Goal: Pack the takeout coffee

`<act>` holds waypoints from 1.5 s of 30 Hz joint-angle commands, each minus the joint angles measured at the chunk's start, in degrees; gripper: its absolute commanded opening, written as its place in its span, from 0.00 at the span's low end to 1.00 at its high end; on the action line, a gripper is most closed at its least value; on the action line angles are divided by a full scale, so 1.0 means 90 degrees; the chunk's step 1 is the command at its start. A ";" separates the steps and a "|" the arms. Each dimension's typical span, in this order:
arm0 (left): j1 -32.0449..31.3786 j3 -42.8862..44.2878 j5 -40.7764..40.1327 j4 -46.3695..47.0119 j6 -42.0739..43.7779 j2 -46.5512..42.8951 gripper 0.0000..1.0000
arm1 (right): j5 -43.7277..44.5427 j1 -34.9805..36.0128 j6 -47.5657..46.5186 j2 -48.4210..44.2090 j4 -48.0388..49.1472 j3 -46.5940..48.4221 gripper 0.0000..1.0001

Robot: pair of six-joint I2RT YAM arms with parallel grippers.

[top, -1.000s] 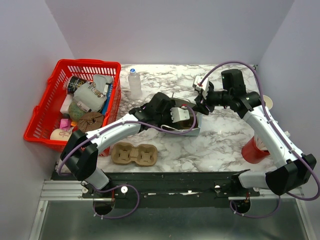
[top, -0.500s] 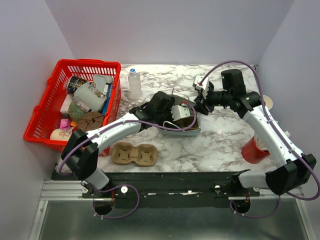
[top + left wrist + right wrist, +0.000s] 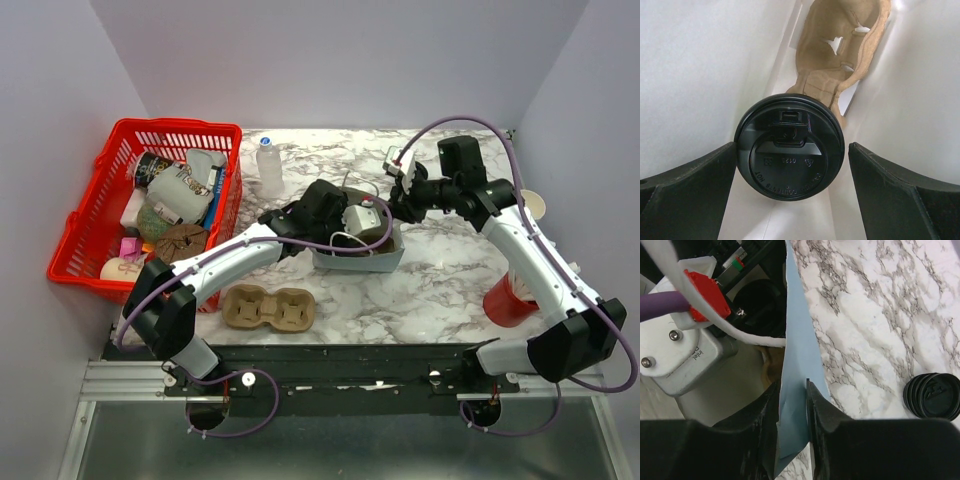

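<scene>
Showing black sip lid of takeout coffee (image 3: 790,157), L hand (image 3: 791,146) open around it in bag (image 3: 700,75), R hand (image 3: 792,390) closing on bag edge

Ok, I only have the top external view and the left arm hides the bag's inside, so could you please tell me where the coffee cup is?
Observer: In the left wrist view the takeout coffee is inside the bag, its black sip lid toward the camera, between the fingers of the left gripper.
Operator: Thank you. Is anything else in there?
Observer: A brown pulp cup carrier shows past the lid.
Operator: Is the right arm holding the bag?
Observer: Not yet, the right wrist view shows the right gripper closing on its wall.
</scene>
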 commanded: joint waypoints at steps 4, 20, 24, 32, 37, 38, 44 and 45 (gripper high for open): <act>0.0070 0.0193 -0.0033 -0.0108 -0.0395 0.0073 0.99 | -0.0005 0.0006 0.0119 0.0160 -0.0330 0.0281 0.21; 0.0070 0.0066 -0.0706 0.0322 -0.0307 -0.0103 0.99 | -0.0132 0.0006 0.0314 0.0218 -0.0525 0.0379 0.13; 0.0070 0.0027 -0.0639 0.0420 -0.0268 -0.0161 0.98 | -0.0239 -0.0003 0.0353 0.0228 -0.0652 0.0476 0.09; 0.0100 -0.0207 -0.0072 0.0625 -0.0258 -0.0444 0.98 | -0.0142 0.0006 0.0392 0.0169 -0.0643 0.0340 0.01; 0.0100 -0.0207 -0.0101 0.0722 -0.0200 -0.0464 0.99 | 0.0005 0.0006 0.0432 0.0208 -0.0613 0.0301 0.01; 0.0100 -0.0198 -0.0092 0.0733 -0.0190 -0.0474 0.99 | 0.0024 0.0006 0.0432 0.0218 -0.0613 0.0301 0.00; 0.0100 -0.0275 0.0172 0.0889 -0.0180 -0.0668 0.98 | 0.0092 0.0006 0.0422 0.0286 -0.0623 0.0281 0.00; 0.0100 -0.0295 0.0288 0.0899 -0.0180 -0.0708 0.99 | 0.0122 0.0006 0.0422 0.0296 -0.0633 0.0271 0.01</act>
